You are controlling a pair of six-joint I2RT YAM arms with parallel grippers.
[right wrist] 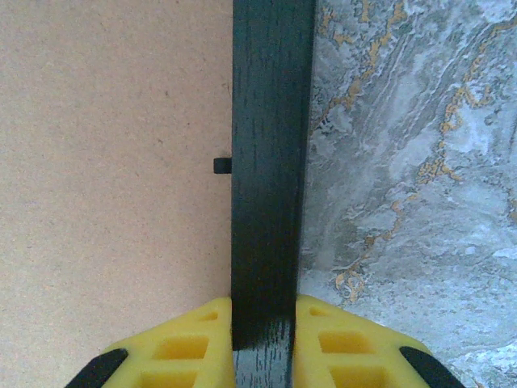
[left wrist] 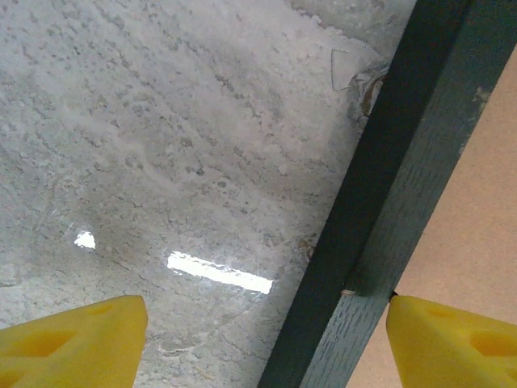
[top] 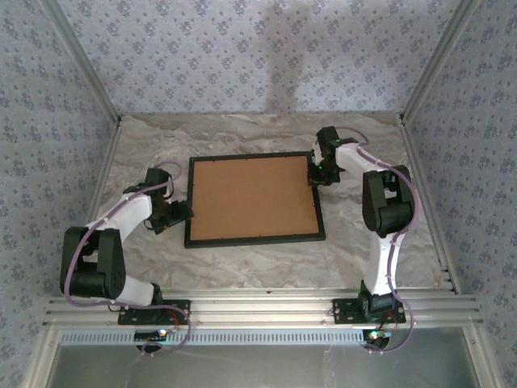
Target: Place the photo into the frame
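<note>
The black frame lies flat in the middle of the table with a brown backing board filling it. The photo is hidden. My right gripper is at the frame's far right corner, shut on the right rail, with both yellow fingers pressed against its sides. My left gripper is open just nearer than the middle of the left side. It straddles the left rail, one finger over the table and the other over the board.
The marble-patterned tabletop is walled in by patterned panels at the back and both sides. An aluminium rail runs along the near edge. A small black tab sticks out from the frame over the backing board.
</note>
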